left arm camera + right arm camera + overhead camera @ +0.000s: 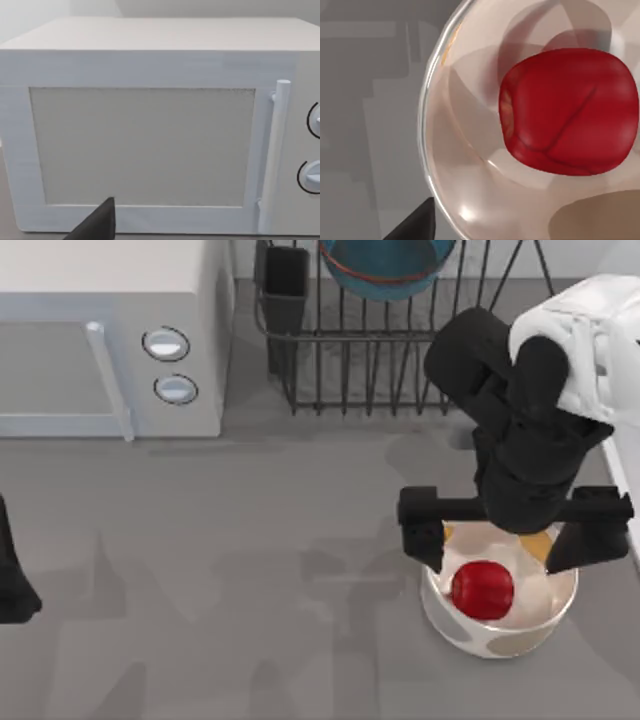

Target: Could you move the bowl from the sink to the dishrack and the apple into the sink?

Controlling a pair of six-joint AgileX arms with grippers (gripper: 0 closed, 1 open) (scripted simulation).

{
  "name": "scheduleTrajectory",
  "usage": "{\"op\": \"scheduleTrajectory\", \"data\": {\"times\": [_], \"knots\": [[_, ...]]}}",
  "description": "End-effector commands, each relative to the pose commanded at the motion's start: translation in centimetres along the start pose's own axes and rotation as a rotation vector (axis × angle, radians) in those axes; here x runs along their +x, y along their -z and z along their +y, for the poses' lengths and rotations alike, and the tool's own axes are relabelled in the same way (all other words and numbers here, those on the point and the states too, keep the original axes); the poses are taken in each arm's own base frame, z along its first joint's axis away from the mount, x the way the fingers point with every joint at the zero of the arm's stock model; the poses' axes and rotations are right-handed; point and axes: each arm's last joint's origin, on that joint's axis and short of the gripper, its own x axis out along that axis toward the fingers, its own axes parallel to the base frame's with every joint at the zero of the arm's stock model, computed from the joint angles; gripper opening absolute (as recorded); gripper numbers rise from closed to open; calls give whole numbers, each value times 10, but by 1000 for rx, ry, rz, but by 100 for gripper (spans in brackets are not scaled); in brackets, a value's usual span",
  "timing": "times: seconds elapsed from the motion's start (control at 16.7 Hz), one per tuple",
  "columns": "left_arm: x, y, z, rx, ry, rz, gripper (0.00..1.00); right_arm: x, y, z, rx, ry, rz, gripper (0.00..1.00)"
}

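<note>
The teal-blue bowl [386,265] with its reddish band leans in the dark wire dishrack [370,370] at the back. The red apple [482,589] [570,112] lies inside a white spotted bowl [520,635] [470,200] at the front right. My right gripper [498,552] hangs open just above the apple's far side, with its two black fingers spread about as wide as that bowl. A pale strip of the sink rim [628,500] shows at the table's right edge. My left arm [12,580] is parked at the far left.
A white microwave [100,335] [150,125] fills the back left, and the left wrist camera faces its door. A black utensil cup [285,290] stands at the rack's left corner. Bare grey tabletop [250,570] lies between the two arms.
</note>
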Motion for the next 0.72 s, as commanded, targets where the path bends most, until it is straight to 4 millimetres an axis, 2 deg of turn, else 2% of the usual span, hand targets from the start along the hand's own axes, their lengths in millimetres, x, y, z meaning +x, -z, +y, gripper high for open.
{"op": "scheduleTrajectory", "data": {"times": [0.18, 0.54, 0.72], "knots": [[0, 0, 0, 0, 0, 0, 100, 18, -2, 2, 0, 1, 1, 100], [0, 0, 0, 0, 0, 0, 100, 86, -2, 4, -5, -5, -5, 100], [0, 0, 0, 0, 0, 0, 100, 106, 1, 2, -4, 1, 1, 100]]}}
